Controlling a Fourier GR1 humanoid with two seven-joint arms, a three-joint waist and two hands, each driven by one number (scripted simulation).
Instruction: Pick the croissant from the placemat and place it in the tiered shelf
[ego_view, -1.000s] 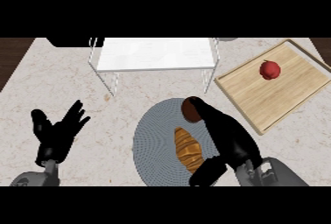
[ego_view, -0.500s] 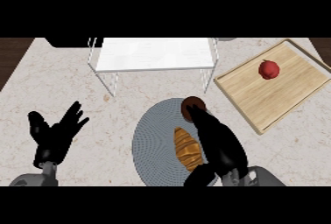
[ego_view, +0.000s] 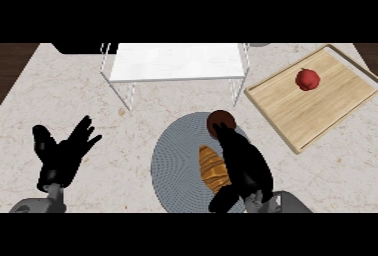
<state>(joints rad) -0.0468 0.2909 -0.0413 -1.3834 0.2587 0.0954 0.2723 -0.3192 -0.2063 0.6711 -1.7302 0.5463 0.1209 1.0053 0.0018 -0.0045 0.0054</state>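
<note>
Croissant (ego_view: 212, 170) lay on the round grey placemat (ego_view: 173, 160), lengthwise toward the shelf, its right edge hidden under the right hand (ego_view: 242, 162). That hand stretched over the mat just beside the pastry, fingers straight and together, pointing up the counter, closed on nothing. A dark brown round thing (ego_view: 221, 119) sat at the fingertips near the mat's far rim; what it was could not be told. The left hand (ego_view: 63, 152) rested open at the view's left, fingers spread and raised. The tiered shelf (ego_view: 177, 62) stood beyond the mat, well apart from the croissant. To the right a wooden tray (ego_view: 314, 107) carried a red apple (ego_view: 307, 79).
</note>
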